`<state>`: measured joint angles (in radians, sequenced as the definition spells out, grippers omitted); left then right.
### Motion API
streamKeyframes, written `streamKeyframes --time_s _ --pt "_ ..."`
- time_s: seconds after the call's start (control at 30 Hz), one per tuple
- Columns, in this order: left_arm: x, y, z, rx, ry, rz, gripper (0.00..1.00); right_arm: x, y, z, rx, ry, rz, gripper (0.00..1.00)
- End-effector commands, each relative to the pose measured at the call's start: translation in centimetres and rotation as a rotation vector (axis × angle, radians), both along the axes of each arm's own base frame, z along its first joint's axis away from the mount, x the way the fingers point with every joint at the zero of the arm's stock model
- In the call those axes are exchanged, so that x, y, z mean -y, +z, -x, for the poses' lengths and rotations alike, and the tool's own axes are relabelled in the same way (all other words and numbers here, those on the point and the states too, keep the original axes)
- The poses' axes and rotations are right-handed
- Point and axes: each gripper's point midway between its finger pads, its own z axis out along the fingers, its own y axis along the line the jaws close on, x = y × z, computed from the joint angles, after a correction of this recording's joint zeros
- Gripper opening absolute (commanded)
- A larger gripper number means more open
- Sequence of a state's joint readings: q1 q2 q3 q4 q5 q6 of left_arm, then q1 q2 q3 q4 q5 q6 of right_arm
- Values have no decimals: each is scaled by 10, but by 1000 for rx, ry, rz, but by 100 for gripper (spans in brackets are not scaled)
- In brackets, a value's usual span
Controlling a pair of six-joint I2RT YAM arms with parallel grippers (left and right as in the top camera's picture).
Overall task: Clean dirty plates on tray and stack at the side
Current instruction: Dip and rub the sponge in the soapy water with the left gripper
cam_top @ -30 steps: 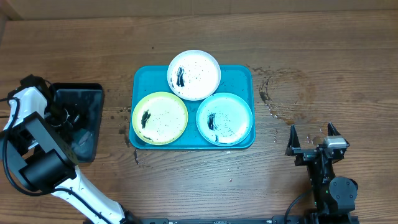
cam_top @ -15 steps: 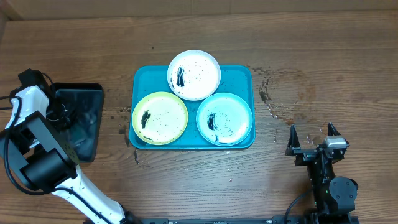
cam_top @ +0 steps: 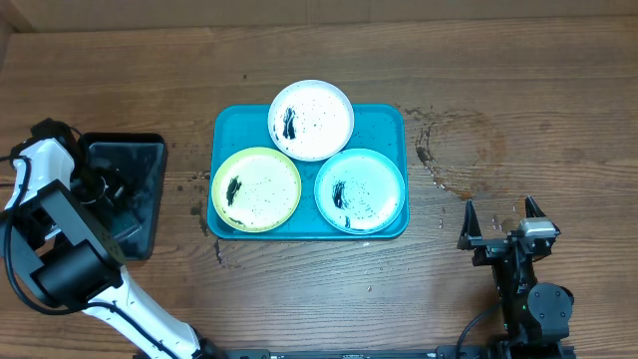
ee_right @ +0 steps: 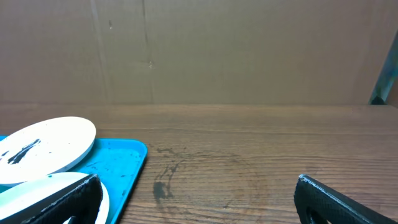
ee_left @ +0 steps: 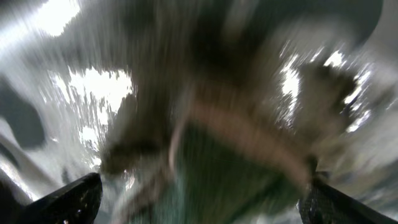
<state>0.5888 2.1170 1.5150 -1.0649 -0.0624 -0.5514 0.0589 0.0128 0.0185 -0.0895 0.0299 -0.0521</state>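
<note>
The turquoise tray (cam_top: pixel 384 122) lies at the table's middle with three smeared plates on it: white (cam_top: pixel 311 120) at the back, yellow-green (cam_top: pixel 255 188) front left, pale aqua (cam_top: pixel 360 189) front right. My left gripper (cam_top: pixel 105 187) is down inside the black tray (cam_top: pixel 150 148) at the far left. Its wrist view is badly blurred: the fingers (ee_left: pixel 199 202) stand wide apart over a green-brown shape and glinting wet surface. My right gripper (cam_top: pixel 501 214) is open and empty over bare wood, right of the turquoise tray (ee_right: pixel 121 162). The white plate (ee_right: pixel 43 149) shows at its left.
A dark wet stain (cam_top: pixel 449 160) marks the wood to the right of the turquoise tray. Small dark specks lie around the tray's left edge (cam_top: pixel 194 207). A cardboard wall (ee_right: pixel 199 50) backs the table.
My left arm shifted slightly up and right at the black tray, then came back. The plates, the turquoise tray and the right arm have not moved.
</note>
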Motion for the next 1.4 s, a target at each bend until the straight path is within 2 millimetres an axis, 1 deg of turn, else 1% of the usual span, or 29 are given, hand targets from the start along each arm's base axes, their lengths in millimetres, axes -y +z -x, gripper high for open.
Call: streamKeyframes --time_s 0.0,0.03,0.07,0.1,0.13,0.33,0.57,0.7,0.73,0.77,0.83,0.87,1.1,1.17,1.2,1.23,1.27,1.37 --pt "31 -8 8 -25 11 146 100 2 -1 0 7 -8 1 100" --pt "37 -7 9 -29 15 175 100 2 -1 0 7 -8 1 100" --pt "41 -6 11 -32 19 196 96 2 -1 0 7 -8 1 100" --pt "45 -4 12 -37 23 218 88 2 -1 0 7 -8 1 100" --pt "47 -4 14 -43 24 226 81 2 -1 0 7 -8 1 100" --pt "45 -4 16 -51 24 220 52 2 -1 0 7 -8 1 100" --pt "39 -6 7 -16 20 194 4 2 -1 0 7 -8 1 100" --pt "31 -8 7 -20 13 149 4 2 -1 0 7 -8 1 100" --pt "29 -8 7 -23 10 136 13 2 -1 0 7 -8 1 100" --pt "27 -9 7 -23 9 126 31 2 -1 0 7 -8 1 100" --pt "21 -10 4 -16 5 98 84 2 -1 0 7 -8 1 100" --pt "18 -10 2 -8 4 84 100 2 -1 0 7 -8 1 100" --pt "-11 -12 -16 50 -5 -55 100 2 -1 0 7 -8 1 100" --pt "-15 -12 -19 64 -6 -75 100 2 -1 0 7 -8 1 100" --pt "-16 -12 -21 69 -5 -78 97 2 -1 0 7 -8 1 100" --pt "-17 -12 -21 71 -5 -79 91 2 -1 0 7 -8 1 100" --pt "-17 -12 -21 72 -5 -80 79 2 -1 0 7 -8 1 100" --pt "-18 -12 -22 73 -6 -86 33 2 -1 0 7 -8 1 100"
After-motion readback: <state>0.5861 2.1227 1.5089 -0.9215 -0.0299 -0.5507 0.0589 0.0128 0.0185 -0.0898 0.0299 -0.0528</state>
